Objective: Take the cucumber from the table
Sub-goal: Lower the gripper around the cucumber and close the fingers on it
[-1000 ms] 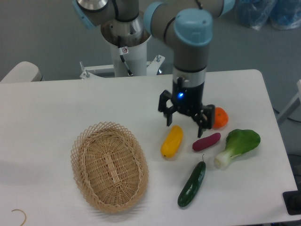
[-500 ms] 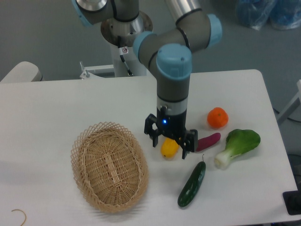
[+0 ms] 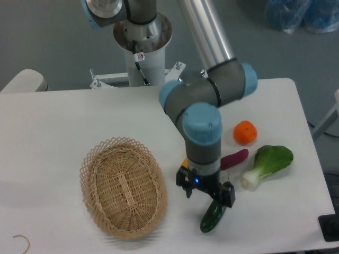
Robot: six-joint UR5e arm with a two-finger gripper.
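Hovering Over the Cucumber Near the Front Edge

Hanging low over the white table (image 3: 63, 116), the gripper (image 3: 207, 191) covers part of the upper half of the cucumber (image 3: 211, 218). Its two black fingers stand apart, one on each side of the vegetable, so it looks open. Whether the fingers touch the cucumber cannot be told from this view; nothing seems to be held.

Around it there are several other things. A purple oblong vegetable (image 3: 234, 158) lies just behind and to the right of the arm's wrist. Further right is a bok choy (image 3: 267, 165) with its white stalk toward the front, and behind it an orange (image 3: 245, 132) stands alone. A small bit of yellow vegetable (image 3: 184, 161) shows at the left of the wrist; the rest is hidden by the arm. A woven wicker basket (image 3: 123, 186) sits to the left, near the gripper but apart from it. A thin wire hook (image 3: 22, 242) lies at the far front left corner.

The cucumber is close to the front edge of the table. Bare table lies between it and the basket, and also to its right, below the bok choy.

Only the lower, dark green end and the stemmed upper tip of the cucumber are visible. Its long axis runs diagonally, from front-left up to back-right, under the gripper.
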